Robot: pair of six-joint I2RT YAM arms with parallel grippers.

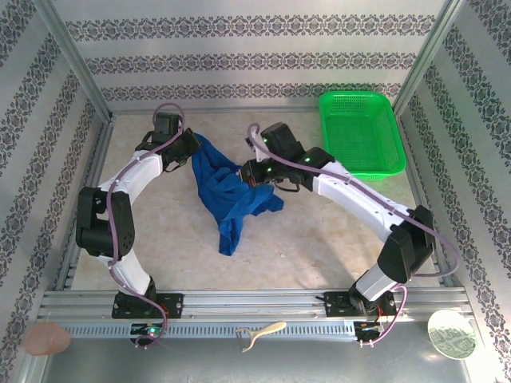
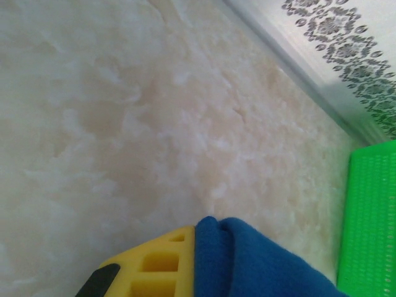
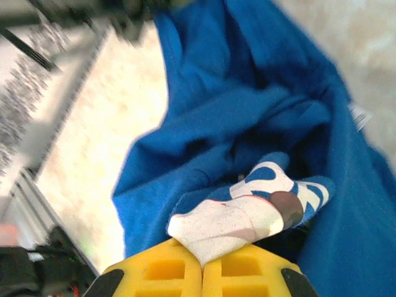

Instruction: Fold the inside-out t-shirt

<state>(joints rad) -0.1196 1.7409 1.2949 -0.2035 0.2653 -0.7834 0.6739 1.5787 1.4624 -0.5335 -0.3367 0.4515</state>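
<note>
The inside-out t-shirt (image 1: 226,195) is royal blue and hangs bunched between my two grippers above the middle of the table, its lower end trailing down to the tabletop. My left gripper (image 1: 192,148) is shut on its upper left edge; in the left wrist view a fold of blue cloth (image 2: 247,260) sits against the yellow finger (image 2: 158,263). My right gripper (image 1: 254,171) is shut on the shirt's right side. In the right wrist view its yellow fingers (image 3: 167,272) pinch a white printed patch of the t-shirt (image 3: 229,226), with crumpled blue cloth beyond.
A green plastic basket (image 1: 359,132) stands at the back right, its rim also in the left wrist view (image 2: 371,216). Patterned walls enclose the marbled tabletop (image 1: 319,247). A pink object (image 1: 46,339), a cream tool (image 1: 259,331) and a round dish (image 1: 451,333) lie on the front ledge.
</note>
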